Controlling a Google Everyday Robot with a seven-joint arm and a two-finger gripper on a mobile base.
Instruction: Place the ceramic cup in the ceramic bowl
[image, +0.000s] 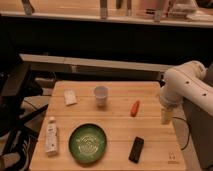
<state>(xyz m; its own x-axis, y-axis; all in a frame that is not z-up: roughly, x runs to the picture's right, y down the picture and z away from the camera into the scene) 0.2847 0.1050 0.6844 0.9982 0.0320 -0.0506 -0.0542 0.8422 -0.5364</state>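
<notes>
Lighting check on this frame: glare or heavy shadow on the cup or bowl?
Camera view: warm, dim light, no harsh glare on the white ceramic cup or green round ceramic bowl, both distinct against the pale wooden table; background behind it nearly black; the gripper hangs by the table's right edge, lit.

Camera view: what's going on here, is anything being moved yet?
Nothing is being handled. The robot's white arm is at the right edge of the wooden table, with its gripper hanging there, well apart from the white ceramic cup. The cup stands upright near the back, and the green ceramic bowl sits at the front with no cup in it. An orange carrot lies between the cup and the gripper.
</notes>
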